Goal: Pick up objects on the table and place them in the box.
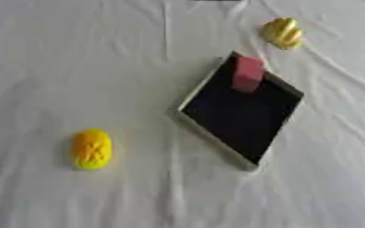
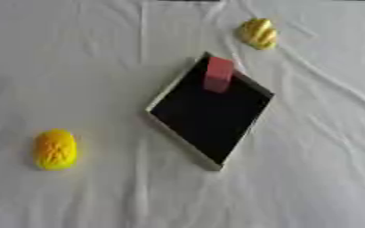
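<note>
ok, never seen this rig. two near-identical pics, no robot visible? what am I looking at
Both pictures come from one stereo camera in a humanoid robot's head, looking down at its work table: left eye and right eye, same moment, slightly shifted. The robot has two arms with fingered hands, but neither hand shows in either view, so nothing is held. On the white cloth lies a shallow black box turned cornerwise, with a red block at its far corner, seemingly inside. Still on the cloth: a yellow oval object near left, and a yellow ridged object far right. The job is moving such items into the box.

Wrinkled white cloth [image 1: 76, 67] (matt) covers the table; the box [image 1: 240, 118] interior looks dark and smooth.
</note>
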